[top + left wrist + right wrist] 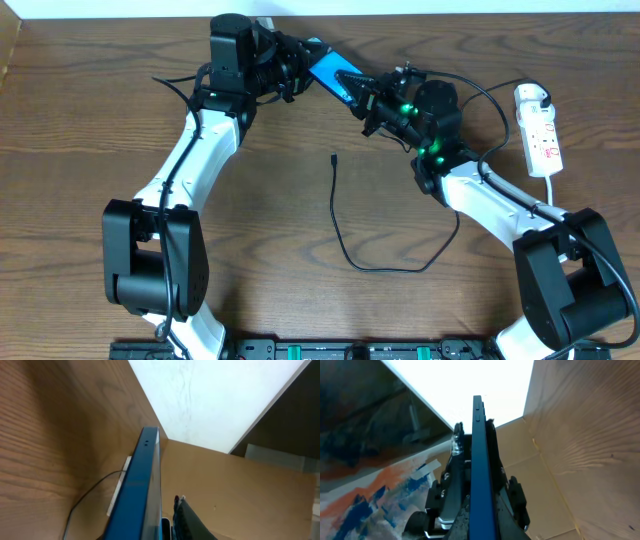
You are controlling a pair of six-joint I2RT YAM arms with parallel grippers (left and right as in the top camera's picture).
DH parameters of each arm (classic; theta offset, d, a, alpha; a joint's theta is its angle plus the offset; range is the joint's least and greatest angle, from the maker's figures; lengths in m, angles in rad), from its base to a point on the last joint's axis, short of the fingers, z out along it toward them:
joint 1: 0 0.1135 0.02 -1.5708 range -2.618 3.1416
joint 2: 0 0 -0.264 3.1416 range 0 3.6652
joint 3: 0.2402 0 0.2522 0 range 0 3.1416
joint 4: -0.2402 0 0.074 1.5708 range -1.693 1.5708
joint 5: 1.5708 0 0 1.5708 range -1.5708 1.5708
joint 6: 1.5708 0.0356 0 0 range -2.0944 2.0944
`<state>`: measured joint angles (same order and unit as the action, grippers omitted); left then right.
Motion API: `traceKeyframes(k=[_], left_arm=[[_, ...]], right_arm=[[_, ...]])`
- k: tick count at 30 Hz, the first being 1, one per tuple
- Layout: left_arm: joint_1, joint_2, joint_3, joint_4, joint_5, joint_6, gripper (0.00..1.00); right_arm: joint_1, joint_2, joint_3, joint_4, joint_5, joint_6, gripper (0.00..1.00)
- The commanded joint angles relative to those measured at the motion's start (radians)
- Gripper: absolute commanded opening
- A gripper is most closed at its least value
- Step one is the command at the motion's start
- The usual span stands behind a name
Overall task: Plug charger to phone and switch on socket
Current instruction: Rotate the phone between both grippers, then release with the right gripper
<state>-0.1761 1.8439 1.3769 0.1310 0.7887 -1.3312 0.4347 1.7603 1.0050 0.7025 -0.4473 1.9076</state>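
The phone (330, 72) with its blue screen is held off the table at the back centre, tilted. My left gripper (297, 66) grips its upper-left end and my right gripper (368, 98) grips its lower-right end. In the left wrist view the phone (141, 490) shows edge-on. In the right wrist view the phone (480, 460) sits edge-on between my fingers (481, 525). The black charger cable (380, 268) lies loose on the table, its plug tip (333, 157) free. The white adapter (532, 96) sits in the socket strip (545, 140) at the right.
The wooden table (90, 120) bears the cable loop in the middle and the strip at the right edge. The strip's white cord (556, 190) runs toward the right arm's base. A white wall (240, 485) stands behind the table.
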Motion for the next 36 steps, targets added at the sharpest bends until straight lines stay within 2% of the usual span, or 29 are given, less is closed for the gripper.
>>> traceKeyframes(k=[1,3,5,8,15,17,18,24,29,31,36], left_arm=[[-0.005,-0.015,0.019,0.01,0.064,0.005,0.19],[-0.005,-0.015,0.019,0.01,0.076,-0.019,0.19],[-0.005,-0.015,0.019,0.01,0.08,-0.025,0.12],[-0.005,-0.015,0.019,0.009,0.087,-0.025,0.08],[-0.005,-0.015,0.019,0.008,0.09,-0.025,0.07],[-0.005,-0.015,0.019,0.009,0.09,-0.025,0.07],[-0.005,-0.015,0.019,0.009,0.09,-0.024,0.07],[-0.004,-0.015,0.019,0.009,0.091,0.007,0.07],[0.007,-0.015,0.019,0.009,0.106,0.053,0.07],[0.027,-0.015,0.019,0.009,0.135,0.086,0.07],[0.121,-0.015,0.019,0.009,0.288,0.194,0.07]], right_arm=[[0.03,-0.008,0.013,0.013,-0.05,0.006,0.01],[0.032,-0.008,0.013,0.013,-0.048,0.006,0.01],[0.033,-0.008,0.013,0.013,-0.049,0.006,0.01],[0.035,-0.008,0.013,0.014,-0.049,0.006,0.01],[0.037,-0.008,0.013,0.017,-0.049,0.006,0.02],[0.038,-0.008,0.013,0.017,-0.049,0.006,0.09],[0.039,-0.008,0.013,0.017,-0.049,0.006,0.17],[0.038,-0.008,0.013,0.016,-0.05,0.006,0.38],[0.036,-0.008,0.013,0.011,-0.05,-0.004,0.61],[0.028,-0.008,0.013,0.011,-0.053,-0.064,0.69],[-0.021,-0.008,0.013,-0.026,-0.12,-0.357,0.92]])
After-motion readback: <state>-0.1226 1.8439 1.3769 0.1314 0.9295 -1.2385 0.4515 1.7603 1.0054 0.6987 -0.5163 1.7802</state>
